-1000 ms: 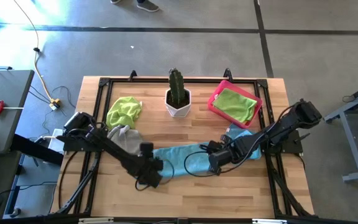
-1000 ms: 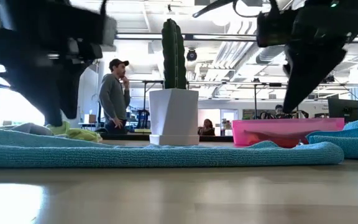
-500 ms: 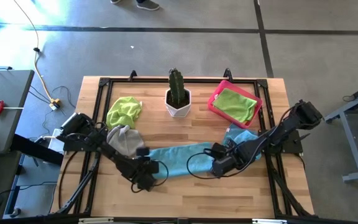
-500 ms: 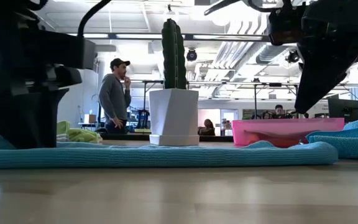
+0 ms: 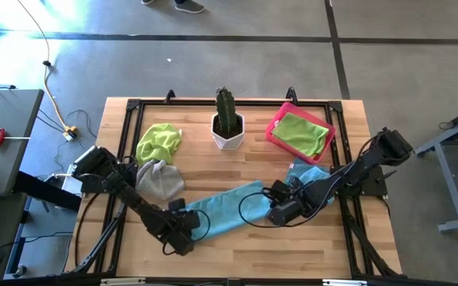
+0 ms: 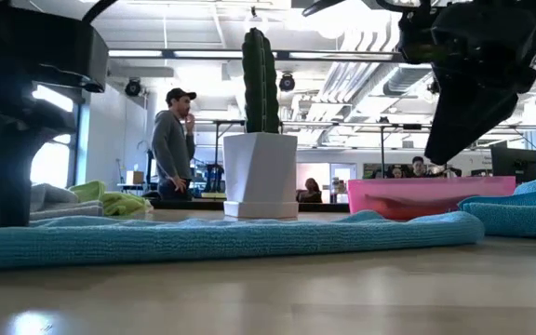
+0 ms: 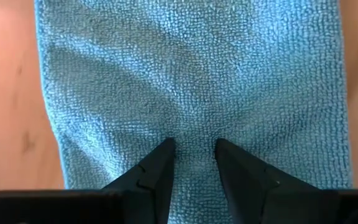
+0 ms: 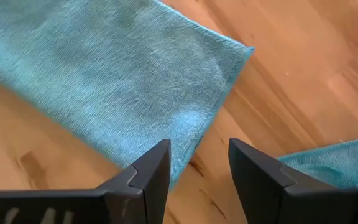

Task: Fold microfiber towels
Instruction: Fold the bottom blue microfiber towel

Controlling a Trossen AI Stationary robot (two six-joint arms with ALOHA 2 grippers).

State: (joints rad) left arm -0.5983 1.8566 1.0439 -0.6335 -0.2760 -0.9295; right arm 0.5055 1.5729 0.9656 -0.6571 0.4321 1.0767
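**Blue towel stretched between both grippers**

The folded light blue towel [image 5: 225, 208] lies as a long strip across the table's front middle. The left gripper [image 7: 192, 155] presses on its near end with fingers parted. The right gripper [image 8: 199, 163] hovers with fingers parted above the opposite end.

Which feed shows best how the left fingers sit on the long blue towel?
The left wrist view: the left gripper has its fingers pressed into the blue towel, a gap left between them. The high view shows only the arm covering that towel end. The low view shows the towel edge-on; the right wrist view shows its other end.
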